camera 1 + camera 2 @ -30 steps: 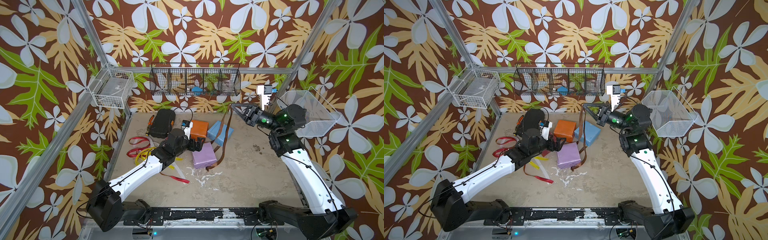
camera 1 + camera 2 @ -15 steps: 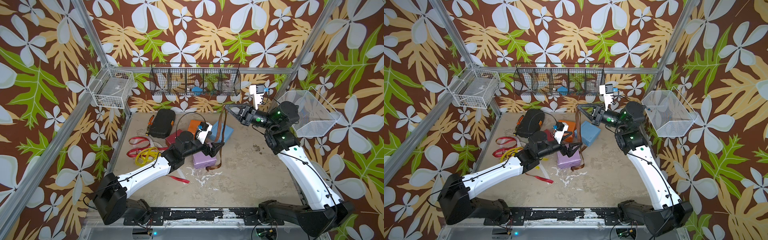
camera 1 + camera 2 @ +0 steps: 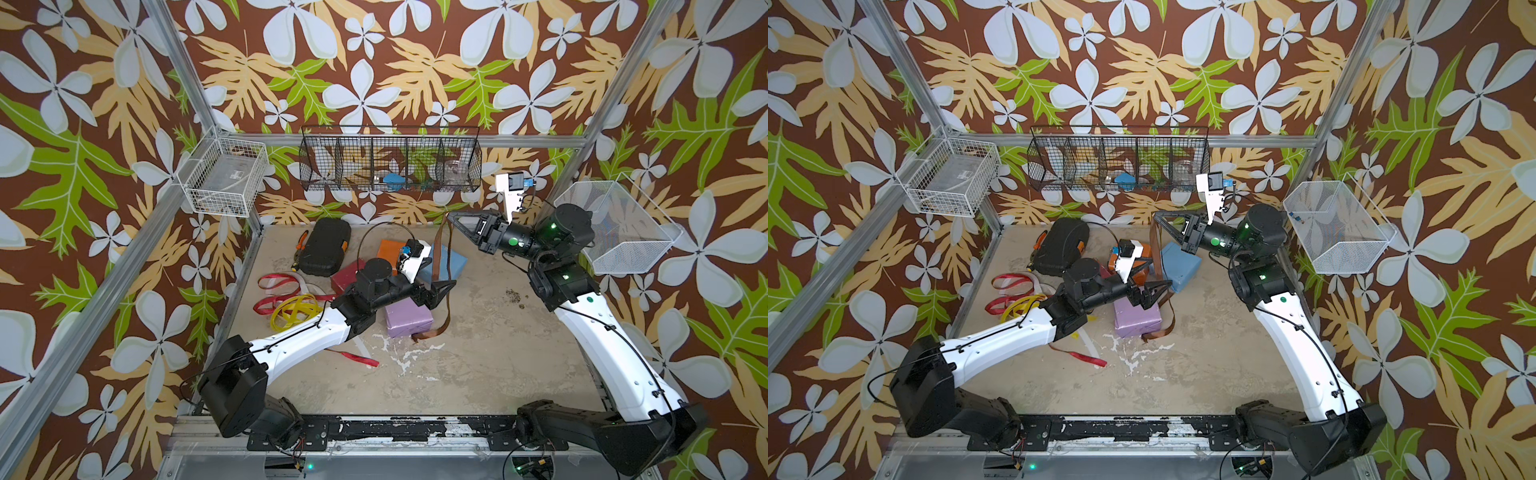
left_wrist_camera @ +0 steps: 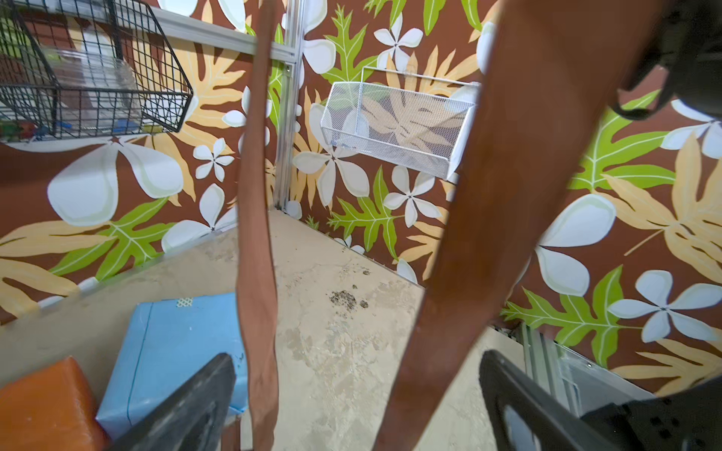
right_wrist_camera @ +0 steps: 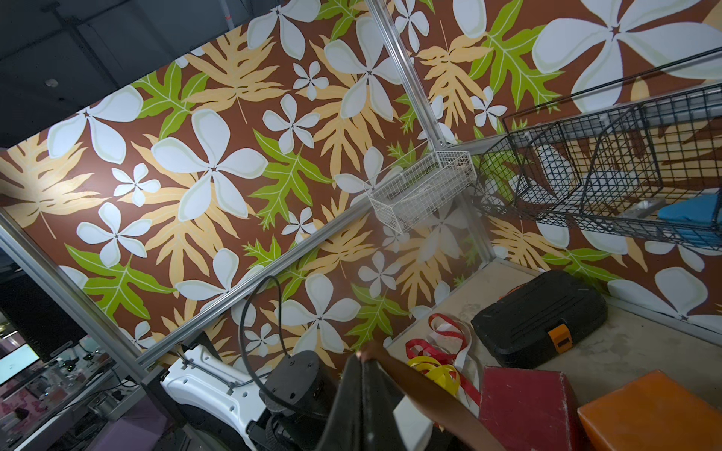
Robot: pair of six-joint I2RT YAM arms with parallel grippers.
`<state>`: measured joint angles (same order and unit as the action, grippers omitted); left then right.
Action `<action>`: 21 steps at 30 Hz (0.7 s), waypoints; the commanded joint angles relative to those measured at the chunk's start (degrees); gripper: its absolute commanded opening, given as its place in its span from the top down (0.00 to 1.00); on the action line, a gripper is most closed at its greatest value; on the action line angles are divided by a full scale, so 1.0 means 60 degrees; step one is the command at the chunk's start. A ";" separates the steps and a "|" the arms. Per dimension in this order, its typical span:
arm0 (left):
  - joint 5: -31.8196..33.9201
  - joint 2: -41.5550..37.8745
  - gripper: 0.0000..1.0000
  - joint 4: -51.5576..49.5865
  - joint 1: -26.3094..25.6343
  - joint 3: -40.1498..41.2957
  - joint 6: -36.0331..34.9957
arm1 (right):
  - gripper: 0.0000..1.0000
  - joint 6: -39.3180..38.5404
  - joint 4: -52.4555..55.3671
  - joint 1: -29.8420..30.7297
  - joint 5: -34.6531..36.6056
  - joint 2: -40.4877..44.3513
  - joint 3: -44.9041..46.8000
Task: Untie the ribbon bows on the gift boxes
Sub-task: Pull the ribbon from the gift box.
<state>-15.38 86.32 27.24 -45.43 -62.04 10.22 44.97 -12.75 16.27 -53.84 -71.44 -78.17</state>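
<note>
R gripper (image 3: 451, 216): clamped on brown ribbon (image 3: 436, 249), lifted above blue box (image 3: 446, 261).
L gripper (image 3: 446, 287): jaws wide, empty, beside ribbon, over lilac box (image 3: 407, 318).
Ribbon tail: trails to floor by lilac box.

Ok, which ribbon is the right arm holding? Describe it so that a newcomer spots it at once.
Start at the right gripper, shut and raised near the back wall below the black wire basket. From its tip the brown ribbon hangs in two strands past the light blue box and curls beside the lilac box. The other ribbons, red, yellow and white, lie loose on the floor at the left.
</note>
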 commanded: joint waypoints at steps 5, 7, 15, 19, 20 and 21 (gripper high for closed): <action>0.0321 0.1093 0.03 0.0024 0.0055 -0.0982 -0.0091 | 1.00 0.0262 -0.0554 0.0007 -0.0284 0.0111 -0.0027; -0.0027 0.1100 0.18 -0.0009 0.0094 -0.0949 0.0075 | 1.00 0.0028 -0.0244 0.0002 -0.0236 0.0144 -0.0144; -0.1331 -0.0196 1.00 0.0114 0.0076 0.0547 0.1188 | 1.00 -0.0282 0.0046 -0.0163 0.0119 0.0102 -0.0057; -0.1492 -0.1110 1.00 0.0454 0.0072 0.1617 0.1673 | 1.00 -0.0278 -0.0130 -0.0149 0.0174 -0.0064 0.0294; -0.1511 -0.1287 1.00 0.0461 0.0072 0.1771 0.1755 | 1.00 -0.0246 -0.0185 -0.0149 0.0171 -0.0088 0.0412; -0.1549 -0.1487 1.00 0.0493 0.0072 0.1919 0.1807 | 1.00 -0.0216 -0.0289 -0.0149 0.0157 -0.0119 0.0601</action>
<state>-22.92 79.50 27.20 -44.91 -51.81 18.24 43.94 -12.58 15.31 -53.30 -71.83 -75.81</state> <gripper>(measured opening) 0.051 0.051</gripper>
